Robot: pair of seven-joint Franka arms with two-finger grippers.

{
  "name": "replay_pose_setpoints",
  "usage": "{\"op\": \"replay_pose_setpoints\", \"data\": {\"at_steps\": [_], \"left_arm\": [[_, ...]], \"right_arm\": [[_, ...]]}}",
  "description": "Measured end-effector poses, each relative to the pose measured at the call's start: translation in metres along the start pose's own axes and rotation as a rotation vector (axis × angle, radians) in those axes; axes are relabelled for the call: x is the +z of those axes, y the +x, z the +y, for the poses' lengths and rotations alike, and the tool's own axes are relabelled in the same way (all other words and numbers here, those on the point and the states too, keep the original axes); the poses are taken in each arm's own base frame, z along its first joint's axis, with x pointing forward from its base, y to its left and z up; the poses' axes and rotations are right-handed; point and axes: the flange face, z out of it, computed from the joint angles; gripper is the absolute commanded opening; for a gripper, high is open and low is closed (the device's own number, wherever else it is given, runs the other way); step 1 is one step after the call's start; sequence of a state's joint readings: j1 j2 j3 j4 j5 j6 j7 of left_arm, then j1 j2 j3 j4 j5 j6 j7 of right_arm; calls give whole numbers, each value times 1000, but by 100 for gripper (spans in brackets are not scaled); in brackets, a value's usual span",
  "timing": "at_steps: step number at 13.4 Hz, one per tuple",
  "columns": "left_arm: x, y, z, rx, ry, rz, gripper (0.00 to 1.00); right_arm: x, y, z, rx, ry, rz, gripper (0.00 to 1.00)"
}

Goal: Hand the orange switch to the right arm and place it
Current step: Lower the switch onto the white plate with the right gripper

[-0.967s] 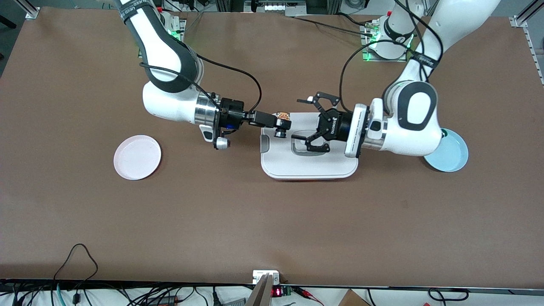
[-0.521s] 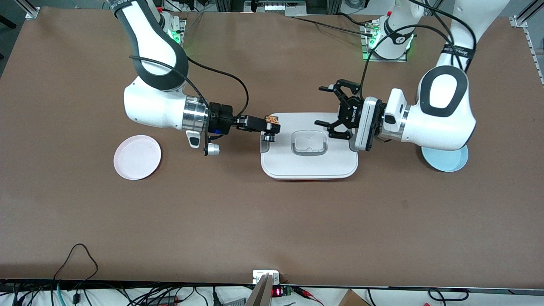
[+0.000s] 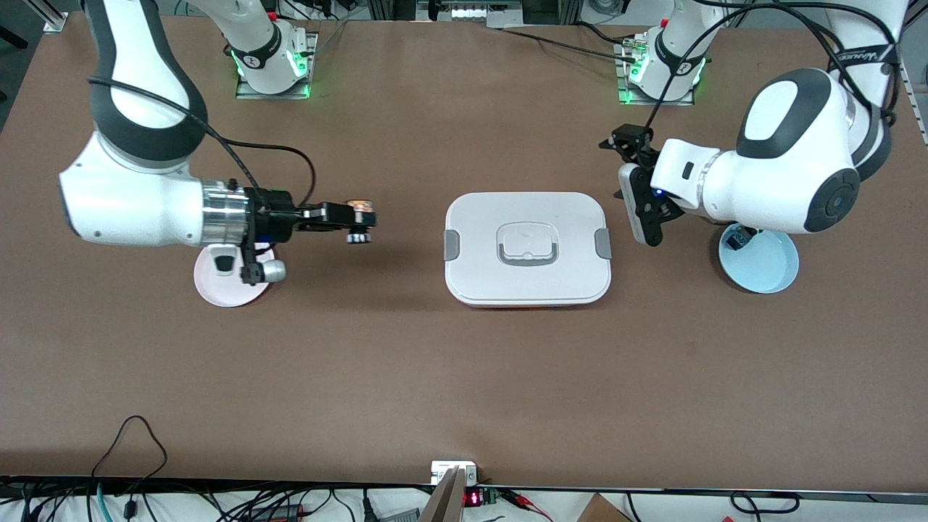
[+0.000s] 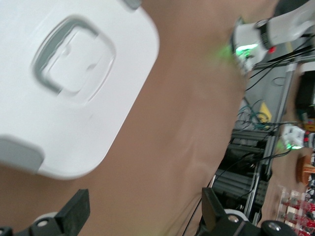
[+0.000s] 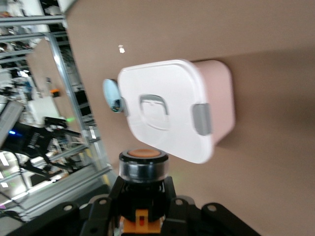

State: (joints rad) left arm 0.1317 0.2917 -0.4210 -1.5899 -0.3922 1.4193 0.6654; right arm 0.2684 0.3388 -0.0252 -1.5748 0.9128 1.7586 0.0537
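Observation:
My right gripper [image 3: 360, 220] is shut on the orange switch [image 3: 359, 209] and holds it above bare table between the pink plate [image 3: 230, 286] and the white lidded box [image 3: 528, 283]. In the right wrist view the switch [image 5: 143, 179] sits between the black fingers [image 5: 106, 206], its orange cap facing away from the wrist. My left gripper [image 3: 622, 142] is open and empty, raised over the table between the box and the light blue plate [image 3: 768, 268]. In the left wrist view its fingers [image 4: 74, 214] stand wide apart over bare table beside the box [image 4: 113, 123].
A small blue-and-black part [image 3: 738, 241] lies in the light blue plate. The box has a grey handle [image 3: 528, 245] and grey side clips. My right wrist hangs over part of the pink plate. Cables run along the table's nearest edge.
My right arm has drawn back from over the box toward the pink plate, carrying the switch. My left arm has pulled away toward its own end, open and empty.

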Motion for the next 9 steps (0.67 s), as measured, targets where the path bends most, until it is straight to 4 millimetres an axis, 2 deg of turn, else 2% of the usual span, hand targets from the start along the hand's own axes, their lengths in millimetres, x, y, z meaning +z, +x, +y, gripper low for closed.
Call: {"op": "replay_pose_setpoints", "data": {"at_steps": [2, 5, 7, 9], "left_arm": [[-11, -13, -9, -98, 144, -107, 100], [-48, -33, -22, -285, 383, -186, 100], [-66, -47, -33, -402, 497, -203, 100], [-88, -52, -31, -541, 560, -146, 100]], "right_arm": [[-7, -3, 12, -25, -135, -5, 0], [-20, -1, 34, -96, -369, -11, 0], [-29, 2, 50, -174, -532, -20, 0], [-36, 8, 66, -251, -692, -33, 0]]}}
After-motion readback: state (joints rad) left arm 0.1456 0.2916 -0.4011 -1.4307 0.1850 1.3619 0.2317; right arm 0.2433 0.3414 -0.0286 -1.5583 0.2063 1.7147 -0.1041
